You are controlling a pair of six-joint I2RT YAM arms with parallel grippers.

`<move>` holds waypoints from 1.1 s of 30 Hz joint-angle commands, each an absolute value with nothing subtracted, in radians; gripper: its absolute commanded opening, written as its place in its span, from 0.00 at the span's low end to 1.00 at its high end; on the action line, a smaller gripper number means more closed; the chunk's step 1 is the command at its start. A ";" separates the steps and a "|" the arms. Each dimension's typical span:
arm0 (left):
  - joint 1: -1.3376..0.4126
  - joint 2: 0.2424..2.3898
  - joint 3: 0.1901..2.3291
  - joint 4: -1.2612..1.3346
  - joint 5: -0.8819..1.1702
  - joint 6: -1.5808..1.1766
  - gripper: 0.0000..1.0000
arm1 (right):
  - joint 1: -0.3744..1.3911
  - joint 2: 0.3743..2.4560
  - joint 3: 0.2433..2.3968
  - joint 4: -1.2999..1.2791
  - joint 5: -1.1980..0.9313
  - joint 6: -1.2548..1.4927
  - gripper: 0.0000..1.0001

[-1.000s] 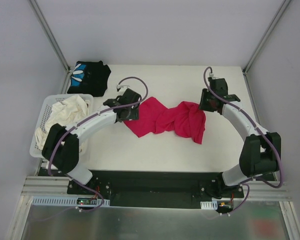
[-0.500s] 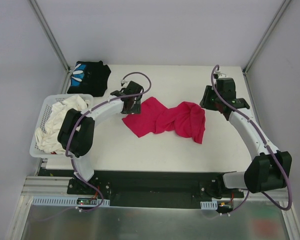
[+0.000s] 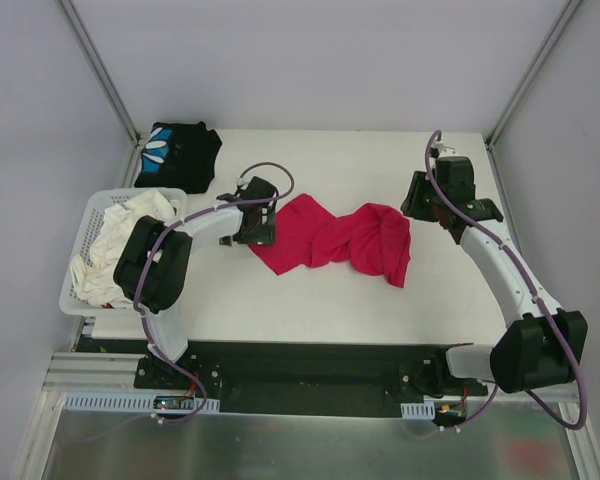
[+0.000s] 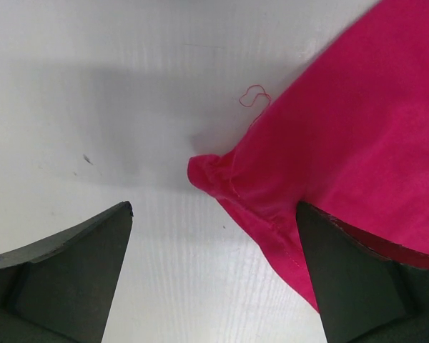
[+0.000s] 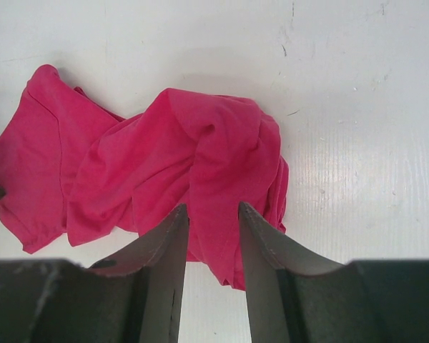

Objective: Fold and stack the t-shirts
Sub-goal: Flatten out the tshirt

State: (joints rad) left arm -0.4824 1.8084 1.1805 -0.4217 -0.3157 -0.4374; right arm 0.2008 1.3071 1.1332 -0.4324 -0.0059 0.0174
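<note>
A magenta-red t-shirt (image 3: 330,240) lies crumpled and twisted across the middle of the white table. A black t-shirt with a blue-and-white print (image 3: 178,153) lies folded at the back left corner. My left gripper (image 3: 254,224) hovers open at the red shirt's left end. In the left wrist view a hemmed corner of the t-shirt (image 4: 343,143) reaches in between the wide fingers (image 4: 71,279), and the left gripper (image 4: 214,211) holds nothing. My right gripper (image 3: 421,203) hangs just right of the bunched right end. In the right wrist view the right gripper (image 5: 213,207) is partly open and empty above the t-shirt (image 5: 200,150).
A white lattice basket (image 3: 100,198) holding pale cloth (image 3: 120,235) stands at the table's left edge, close to the left arm. Metal frame posts (image 3: 105,70) rise at the back corners. Bare table (image 3: 310,300) lies in front of the red shirt.
The right gripper has risen by the shirt's bunched end and opened a little. The left arm's elbow has moved slightly right; its gripper stays at the shirt's left corner.
</note>
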 commanded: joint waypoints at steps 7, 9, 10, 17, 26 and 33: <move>-0.462 1.805 1.206 -0.371 -0.235 -0.425 0.96 | 0.201 1.261 1.140 -0.431 -0.012 0.012 0.37; -0.457 1.812 1.221 -0.370 -0.221 -0.422 0.95 | 0.201 1.258 1.140 -0.428 -0.008 0.012 0.37; -0.457 1.818 1.227 -0.370 -0.221 -0.422 0.95 | 0.201 1.256 1.140 -0.429 -0.008 0.012 0.37; -0.454 1.855 1.259 -0.364 -0.196 -0.414 0.93 | 0.199 1.253 1.140 -0.433 -0.011 0.011 0.36; -0.443 1.888 1.278 -0.347 -0.173 -0.419 0.92 | 0.201 1.239 1.138 -0.434 -0.008 0.006 0.36; -0.422 1.888 1.270 -0.336 -0.150 -0.414 0.86 | 0.201 1.250 1.135 -0.431 -0.006 0.006 0.34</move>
State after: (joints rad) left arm -0.4358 1.8908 1.2480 -0.3485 -0.1791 -0.4259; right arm 0.2008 1.2739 1.1328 -0.4324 -0.0059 0.0154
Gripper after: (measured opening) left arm 0.885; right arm 0.353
